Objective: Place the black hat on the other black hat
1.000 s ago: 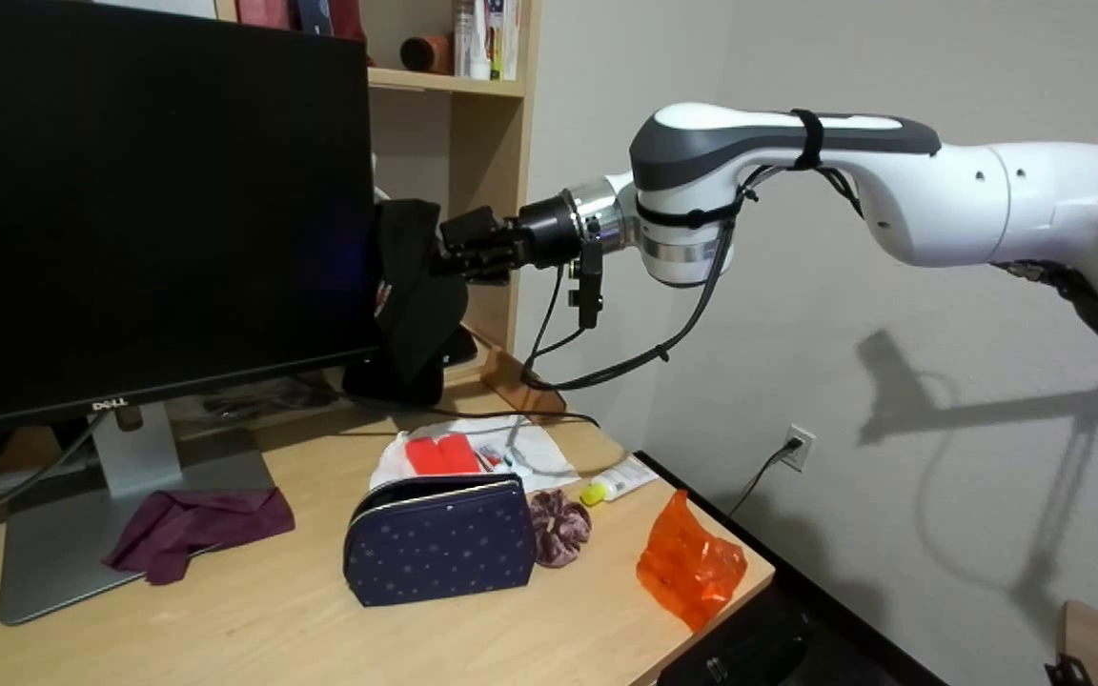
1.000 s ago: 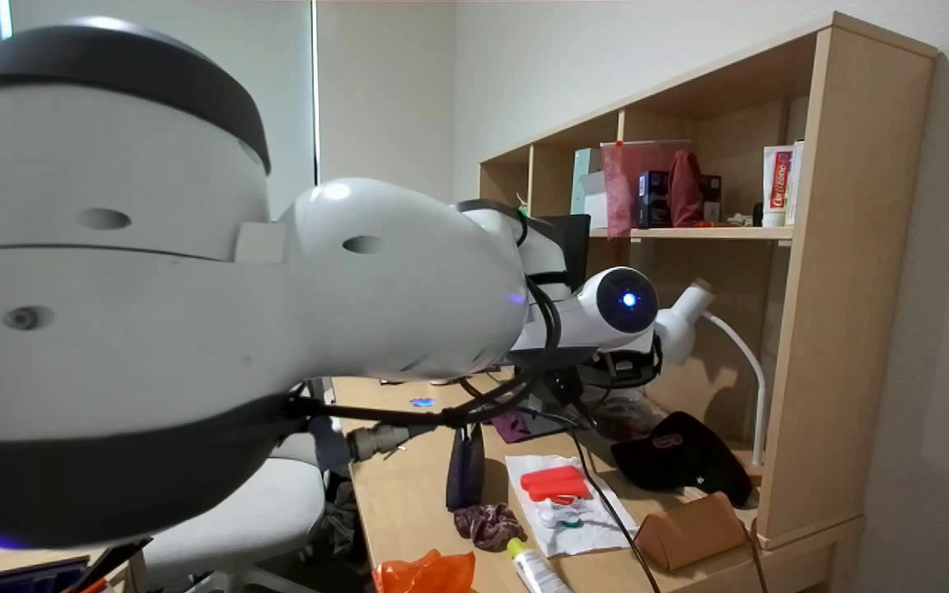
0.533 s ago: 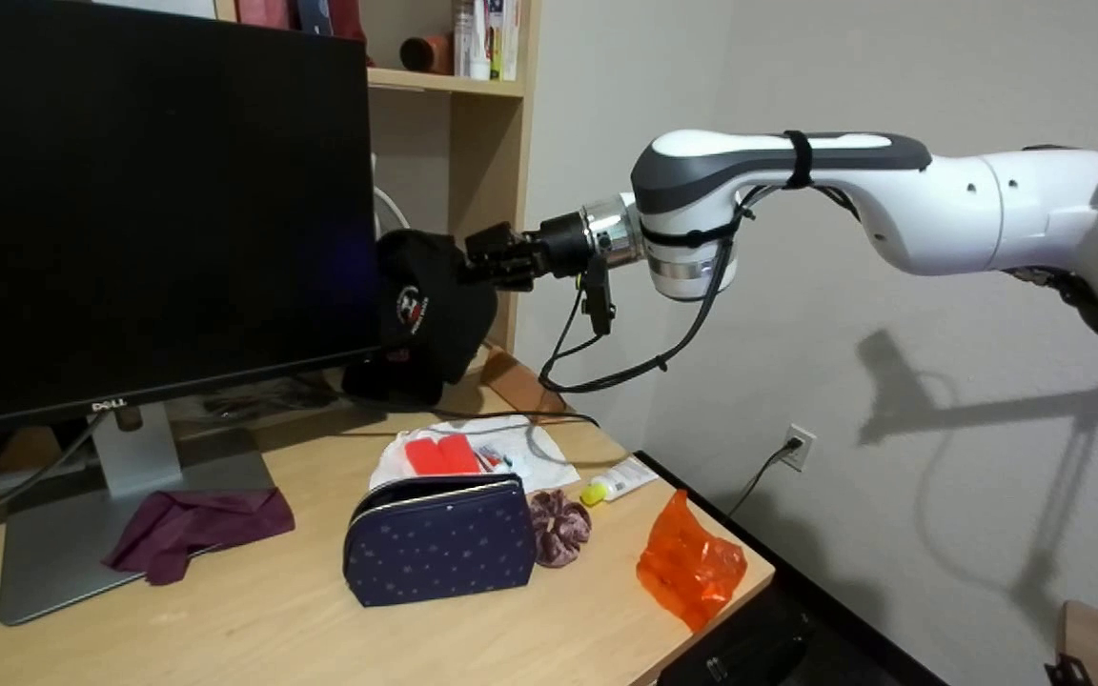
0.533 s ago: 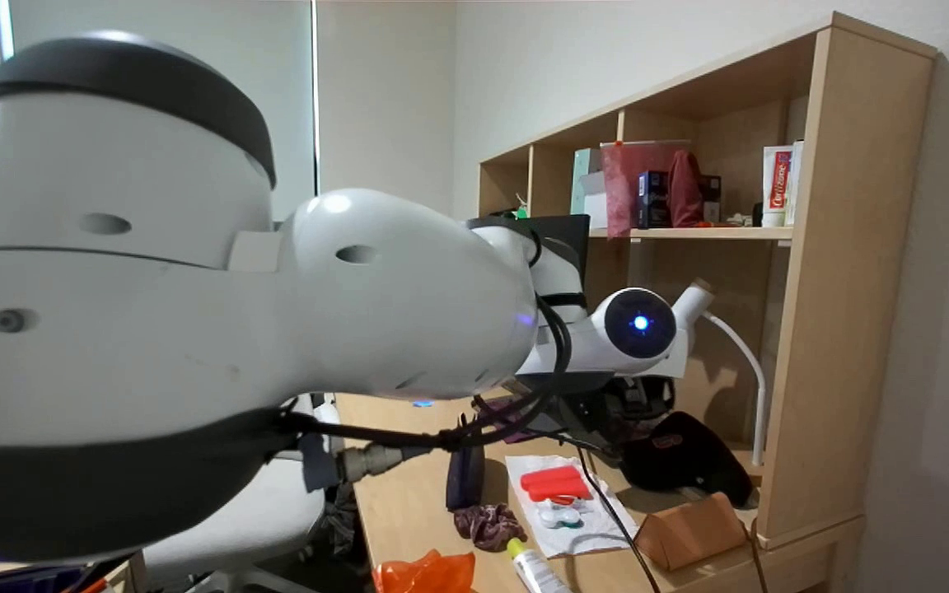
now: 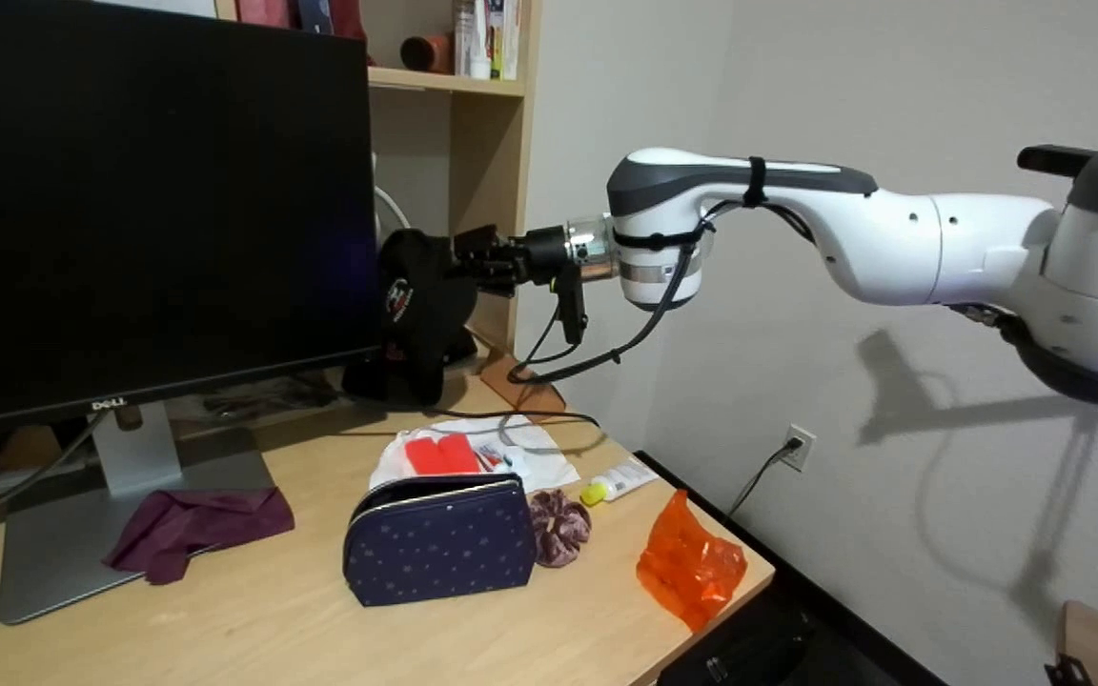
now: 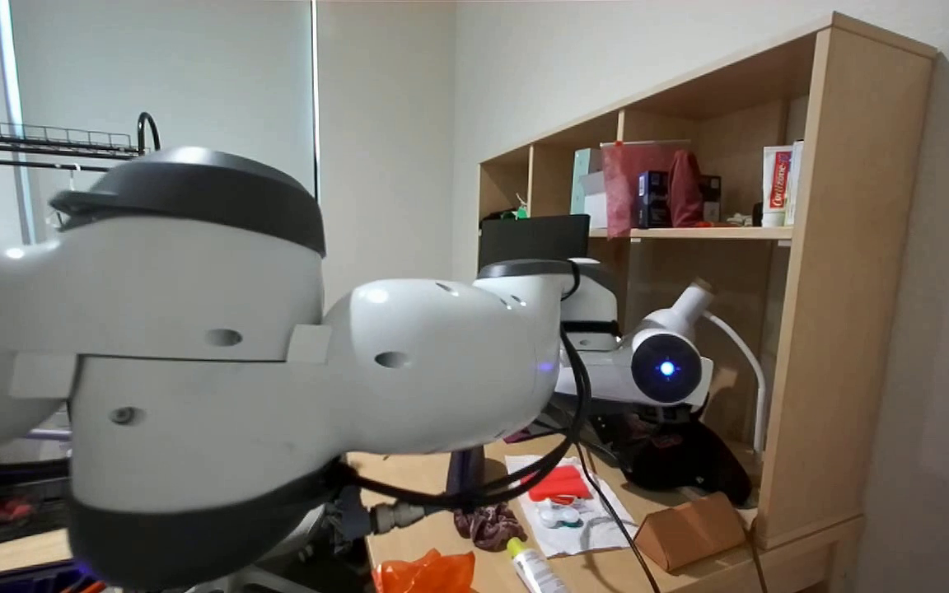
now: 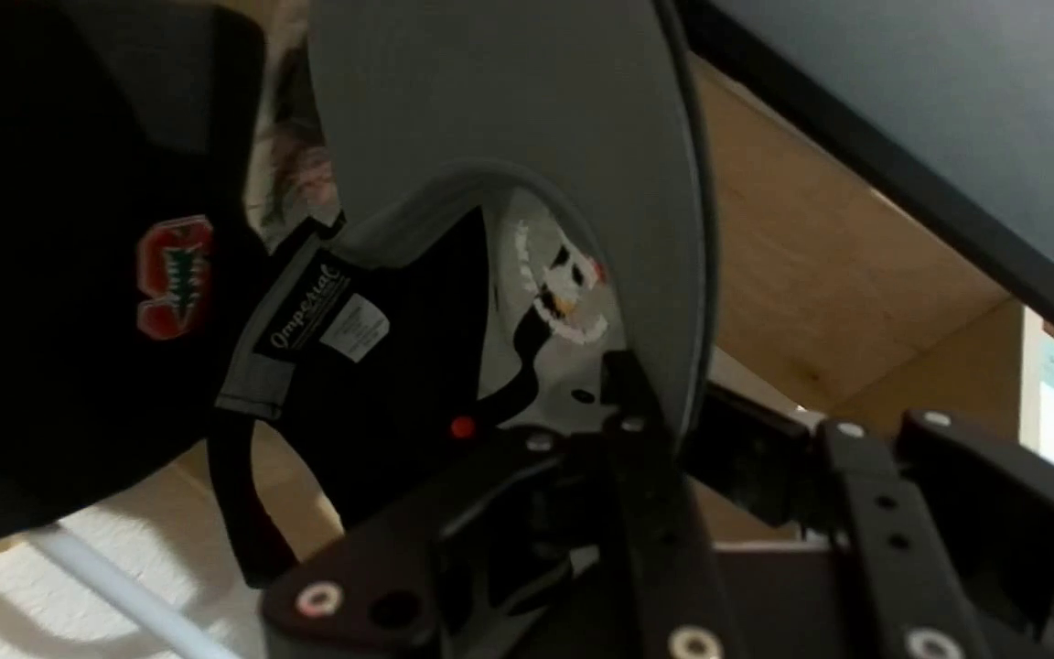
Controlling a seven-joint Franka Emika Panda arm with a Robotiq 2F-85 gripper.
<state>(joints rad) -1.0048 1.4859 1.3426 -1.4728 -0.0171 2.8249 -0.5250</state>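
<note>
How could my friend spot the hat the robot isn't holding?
In an exterior view, find the wooden shelf unit, then the brown case near its foot. Behind that case sits the black hat. In the wrist view, its red badge with a green tree sets it apart from the held hat, grey under the brim.

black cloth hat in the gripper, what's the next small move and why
Perhaps lower the gripper slightly: in an exterior view, the black cloth hat with white-and-red embroidery, pinched by its brim, hangs mostly higher than the black cloth hat with the red-and-green emblem.
</note>
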